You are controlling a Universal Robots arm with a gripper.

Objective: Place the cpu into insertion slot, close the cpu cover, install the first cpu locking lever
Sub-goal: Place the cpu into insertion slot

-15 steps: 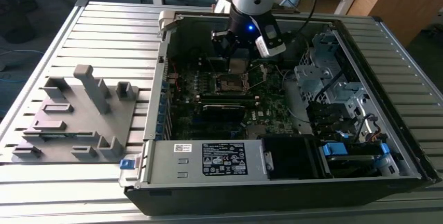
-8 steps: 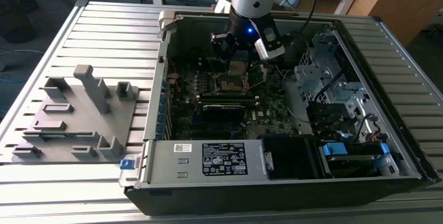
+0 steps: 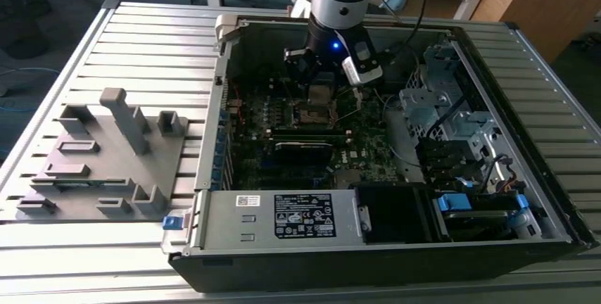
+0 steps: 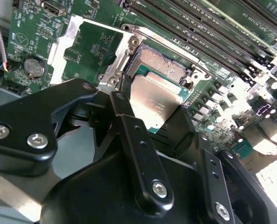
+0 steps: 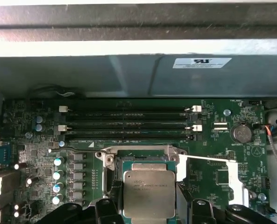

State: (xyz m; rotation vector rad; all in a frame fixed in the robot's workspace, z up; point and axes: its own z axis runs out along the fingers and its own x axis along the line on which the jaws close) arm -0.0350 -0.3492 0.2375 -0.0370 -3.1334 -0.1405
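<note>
The small, flat, square cpu (image 4: 154, 99) with its dull silver-grey top is pinched between the black fingers of my gripper (image 4: 150, 116), which is clamped on its two sides. It hangs just above the open square socket (image 4: 162, 63) and looks about flat. In the exterior view, all this is in the upper middle of the frame, inside the big black computer case (image 3: 376, 262). The thin silver metal cpu cover (image 4: 62, 41) is swung open beside the socket. I worry that if the cpu goes down tipped or a bit off, a corner may catch the socket's metal edge or squash the tiny pins. It may slip if my grip is weak. The fingers are near the cover and could bump it.
</note>
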